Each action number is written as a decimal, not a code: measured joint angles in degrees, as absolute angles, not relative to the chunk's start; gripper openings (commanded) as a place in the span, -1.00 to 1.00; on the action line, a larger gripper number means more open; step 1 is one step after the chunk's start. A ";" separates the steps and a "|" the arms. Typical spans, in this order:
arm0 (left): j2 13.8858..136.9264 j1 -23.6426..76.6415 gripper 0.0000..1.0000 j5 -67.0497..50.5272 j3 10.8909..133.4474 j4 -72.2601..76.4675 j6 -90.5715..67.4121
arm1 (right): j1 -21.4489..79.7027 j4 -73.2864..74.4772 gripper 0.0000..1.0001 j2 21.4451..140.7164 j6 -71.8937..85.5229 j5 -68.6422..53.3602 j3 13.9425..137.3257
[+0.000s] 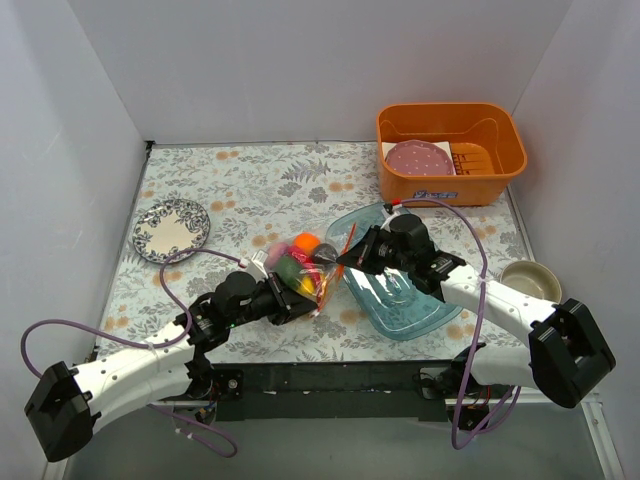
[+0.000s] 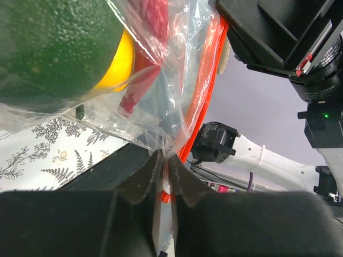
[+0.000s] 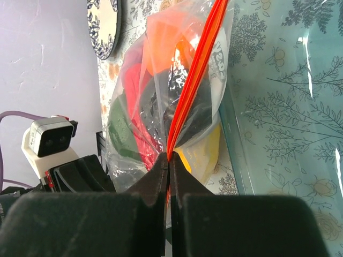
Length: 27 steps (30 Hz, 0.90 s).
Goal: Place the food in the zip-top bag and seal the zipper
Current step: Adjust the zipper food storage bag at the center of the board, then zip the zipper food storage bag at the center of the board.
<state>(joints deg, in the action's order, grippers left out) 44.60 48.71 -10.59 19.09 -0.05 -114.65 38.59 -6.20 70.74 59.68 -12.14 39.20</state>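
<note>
The clear zip-top bag (image 1: 303,262) sits upright mid-table, between my two grippers. It holds the food: an orange (image 1: 305,241), a green avocado (image 2: 48,48), a yellow pepper (image 2: 115,69) and a red chilli (image 2: 140,80). My left gripper (image 1: 310,300) is shut on the near end of the bag's mouth, and a bit of the red-orange zipper (image 2: 206,91) shows between its jaws (image 2: 166,160). The right gripper (image 1: 346,258) is shut on the zipper (image 3: 198,69) from the other side, its fingertips pinched on the strip (image 3: 169,157). In the right wrist view the strip runs as one tight line.
A clear blue tray (image 1: 405,300) lies under the right gripper, right of the bag. At the back right stands an orange bin (image 1: 500,150) holding a pink dotted disc (image 1: 418,157). A patterned plate (image 1: 172,228) lies at the left and a small bowl (image 1: 530,280) at the right edge.
</note>
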 measured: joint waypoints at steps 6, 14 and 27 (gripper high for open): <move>44.99 48.84 -1.00 -10.04 19.11 0.27 -114.65 | 38.59 -5.78 -0.36 70.48 59.16 -12.01 39.20; 44.16 48.88 -1.00 -8.64 20.29 -3.51 -114.65 | 38.59 6.42 0.31 62.70 54.96 -8.56 40.51; 43.35 48.95 -1.00 -4.99 23.90 -9.96 -111.77 | 54.63 6.13 0.10 59.07 63.00 -9.30 37.52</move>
